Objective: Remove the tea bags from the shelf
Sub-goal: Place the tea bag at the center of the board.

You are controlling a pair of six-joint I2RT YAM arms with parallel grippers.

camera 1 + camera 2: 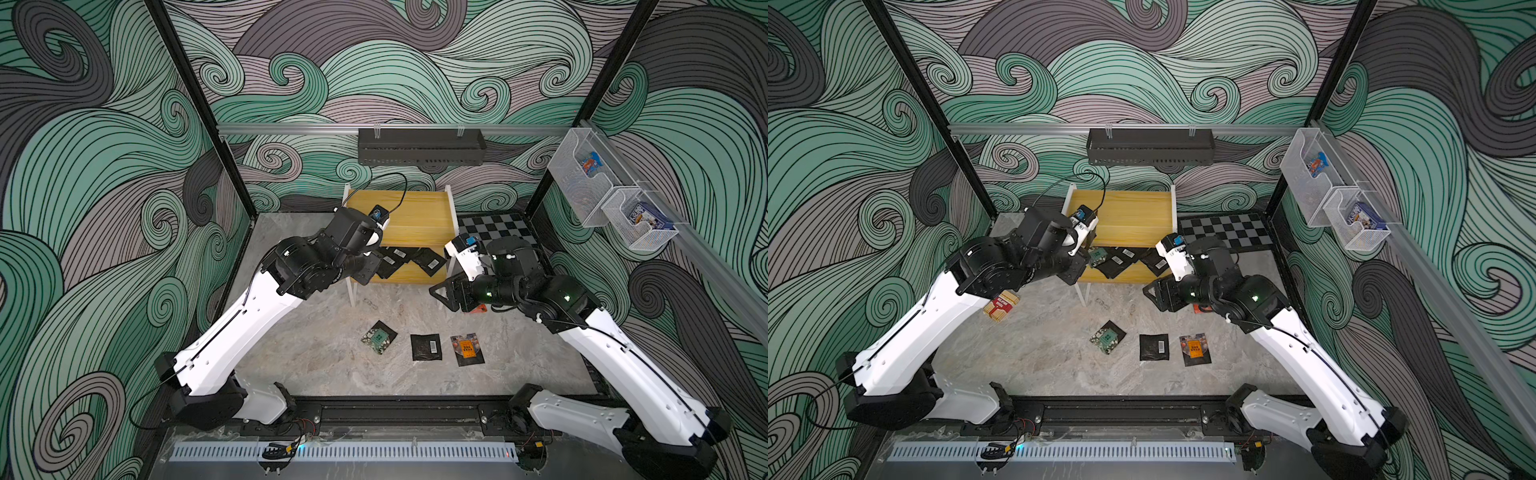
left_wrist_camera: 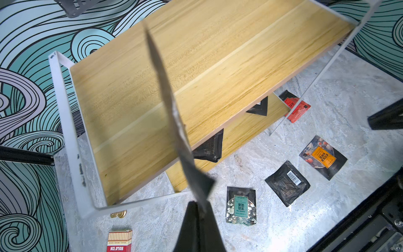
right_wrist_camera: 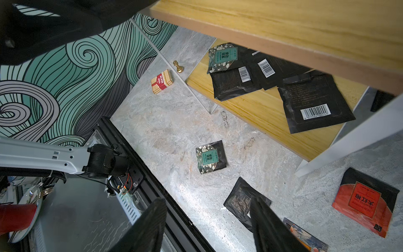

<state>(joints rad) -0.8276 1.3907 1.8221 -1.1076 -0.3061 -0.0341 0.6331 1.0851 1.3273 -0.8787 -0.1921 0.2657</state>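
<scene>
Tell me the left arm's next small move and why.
Probably swing the left gripper away from the shelf toward the table and let go there. Its jaws are shut on a tea bag, seen edge-on, and other sachets already lie on that table; more remain on the lower board.

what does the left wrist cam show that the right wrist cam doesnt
Only left wrist: the left gripper shut on a tea bag seen edge-on. Only right wrist: the open right gripper and a teal sachet on the lower board of the shelf. Both: another teal bag off the shelf, the red sachet and the striped box.
</scene>
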